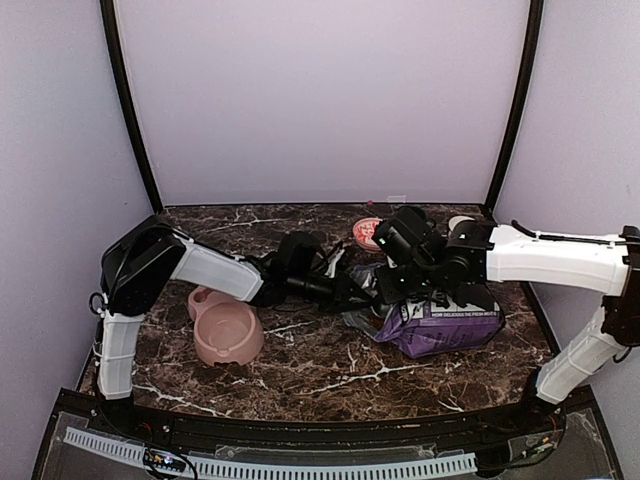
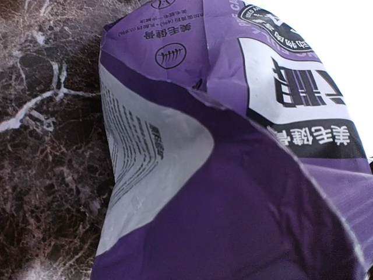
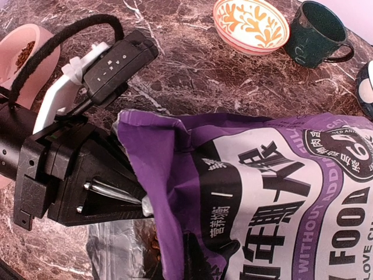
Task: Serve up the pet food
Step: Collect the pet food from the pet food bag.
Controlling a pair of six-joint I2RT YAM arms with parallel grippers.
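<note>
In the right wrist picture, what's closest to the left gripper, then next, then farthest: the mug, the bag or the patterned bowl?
1. The bag: right at the left gripper, touching its tips.
2. The patterned bowl: at the back, middle of the view.
3. The mug: just past the bowl, top right corner.

The left arm point(image 1: 215, 270) rises from its base, folds at the shoulder and stretches low and rightward; the left gripper point(image 3: 125, 195) lies nearly level, its fingertips covered, so its grip cannot be read; the right arm point(image 1: 550, 255) climbs from its base, bends sharply at the elbow and reaches leftward; the right gripper point(image 1: 403, 285) tips downward close beside the left one, its jaws too dark to make out.
</note>
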